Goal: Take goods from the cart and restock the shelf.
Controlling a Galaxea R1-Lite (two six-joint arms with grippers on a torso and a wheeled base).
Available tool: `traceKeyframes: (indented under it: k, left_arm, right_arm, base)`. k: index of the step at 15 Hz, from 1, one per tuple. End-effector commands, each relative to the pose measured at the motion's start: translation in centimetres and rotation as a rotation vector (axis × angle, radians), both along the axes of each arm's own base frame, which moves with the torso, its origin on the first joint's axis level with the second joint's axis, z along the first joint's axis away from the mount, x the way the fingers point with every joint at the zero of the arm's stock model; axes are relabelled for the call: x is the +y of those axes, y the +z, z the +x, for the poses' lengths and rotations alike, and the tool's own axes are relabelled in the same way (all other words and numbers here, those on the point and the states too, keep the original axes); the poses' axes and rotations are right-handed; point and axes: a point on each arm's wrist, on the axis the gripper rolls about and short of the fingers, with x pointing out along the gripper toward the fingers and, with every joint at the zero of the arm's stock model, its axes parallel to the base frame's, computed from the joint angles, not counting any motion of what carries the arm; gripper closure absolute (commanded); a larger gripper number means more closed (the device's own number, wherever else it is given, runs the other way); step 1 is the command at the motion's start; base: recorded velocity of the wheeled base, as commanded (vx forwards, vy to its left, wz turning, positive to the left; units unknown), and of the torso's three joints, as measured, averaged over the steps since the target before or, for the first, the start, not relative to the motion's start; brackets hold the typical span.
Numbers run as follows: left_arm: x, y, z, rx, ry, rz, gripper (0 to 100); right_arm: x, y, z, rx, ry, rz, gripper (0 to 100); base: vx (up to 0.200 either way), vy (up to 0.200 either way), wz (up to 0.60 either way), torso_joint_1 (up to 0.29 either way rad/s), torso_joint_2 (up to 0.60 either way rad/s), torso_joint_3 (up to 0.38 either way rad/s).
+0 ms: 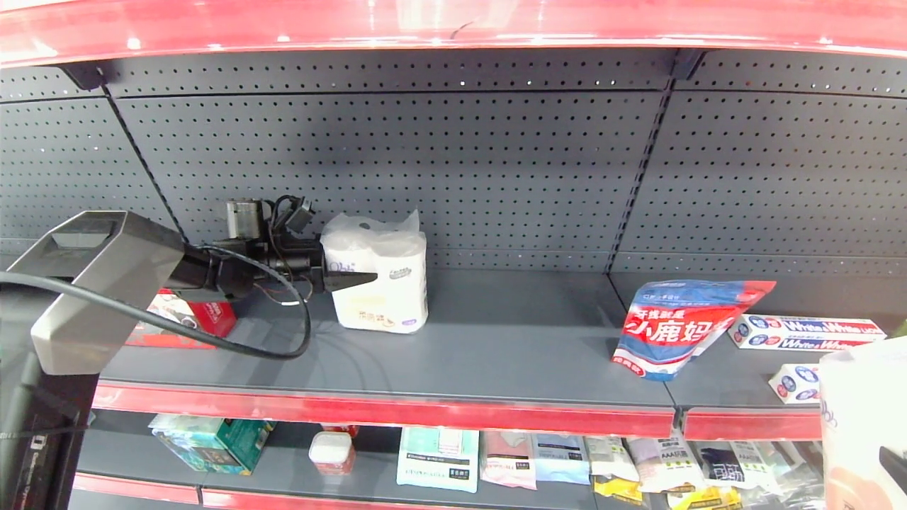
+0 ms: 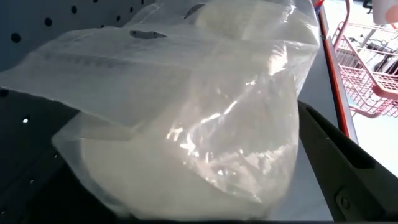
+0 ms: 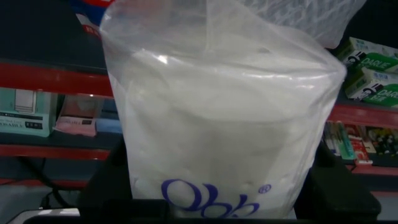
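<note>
Where the left gripper stands: at the upright toilet-roll pack on the grey shelf, about 9 o'clock in the head view, coming in from the pack's 9 o'clock side.
Left grip: set around the pack; I cannot tell whether it presses the wrap or stands loose.
Shelved pack: base flat on the shelf board, near the pegboard back, with loose clear wrap bunched at its top.
Right gripper: clamped on a second toilet-roll pack, with dark jaws on both flanks.
Second pack: held in the air at 4 o'clock in the head view, in front of the shelf's red edge.
Shelf neighbours: red box at the shelved pack's 9 o'clock, behind the arm; blue-and-red pouch well apart at its 3 o'clock, leaning; toothpaste boxes beyond that.
Lower shelf: sachets and small boxes at 6 o'clock.
Cart: pink wire basket, seen past the shelf's edge in the left wrist view.
</note>
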Motion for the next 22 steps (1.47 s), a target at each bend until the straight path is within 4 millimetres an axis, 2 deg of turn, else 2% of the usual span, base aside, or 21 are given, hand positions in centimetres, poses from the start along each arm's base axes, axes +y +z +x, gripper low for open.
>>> traceKeyframes:
  k: [1,2,7,8,11,14,22]
  left_arm:
    - [0.0,0.1,0.0,0.000,0.000,-0.001,0]
    - [0.1,0.0,0.0,0.000,0.003,-0.001,100]
    - [0.3,-0.1,-0.4,0.008,0.007,-0.003,100]
    - [0.9,-0.1,-0.8,-0.003,0.018,-0.004,100]
    - [1.6,1.8,-2.7,-0.011,0.012,-0.012,100]
    - [2.3,2.2,-4.5,-0.037,0.022,-0.012,100]
    - [3.9,1.2,-9.5,-0.034,0.044,-0.020,100]
  right_arm:
    - [0.0,0.0,0.0,0.003,0.001,0.000,100]
    - [0.0,-0.1,0.0,0.004,0.001,0.000,100]
    - [0.0,-0.5,-0.1,0.009,0.001,0.001,100]
    - [0.0,-0.5,-0.2,0.007,0.001,0.001,100]
    - [0.0,-0.6,-0.4,0.001,0.002,0.000,100]
    - [0.0,-0.6,-0.4,0.000,0.002,0.000,100]
    - [0.1,-0.5,-0.3,0.000,0.005,0.000,100]
  base:
    - [0.000,0.000,0.00,0.000,0.00,0.000]
    - [0.000,0.000,0.00,0.000,0.00,0.000]
    - [0.000,0.000,0.00,0.000,0.00,0.000]
    - [0.000,0.000,0.00,0.000,0.00,0.000]
    - [0.000,0.000,0.00,0.000,0.00,0.000]
    - [0.000,0.000,0.00,0.000,0.00,0.000]
    - [0.000,0.000,0.00,0.000,0.00,0.000]
